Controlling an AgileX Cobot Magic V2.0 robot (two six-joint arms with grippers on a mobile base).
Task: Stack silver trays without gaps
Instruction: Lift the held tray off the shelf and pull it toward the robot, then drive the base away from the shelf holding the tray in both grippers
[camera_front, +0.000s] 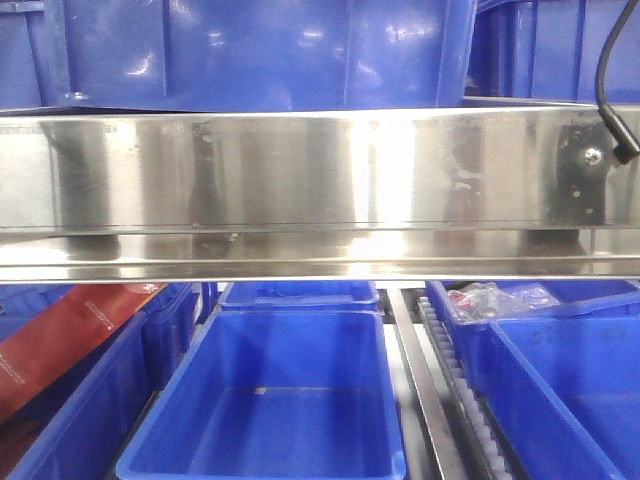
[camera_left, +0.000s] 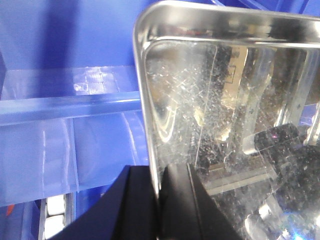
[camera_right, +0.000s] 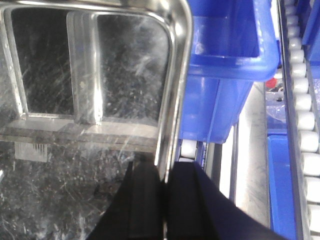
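In the left wrist view a scratched silver tray (camera_left: 225, 100) fills the right side. My left gripper (camera_left: 157, 172) is shut on its left rim, one finger inside the tray and one outside. The right wrist view shows a silver tray (camera_right: 100, 75) on the left, and my right gripper (camera_right: 164, 170) is shut on its right rim in the same way. I cannot tell whether both views show the same tray. In both views the tray hangs above blue bins. No tray or gripper appears in the front view.
A long steel band (camera_front: 320, 180) crosses the front view, with a black cable (camera_front: 615, 100) at its right end. Blue bins (camera_front: 270, 400) stand below and above it; one at left holds a red package (camera_front: 60, 340). A roller track (camera_right: 305, 125) runs beside the bins (camera_right: 225, 65).
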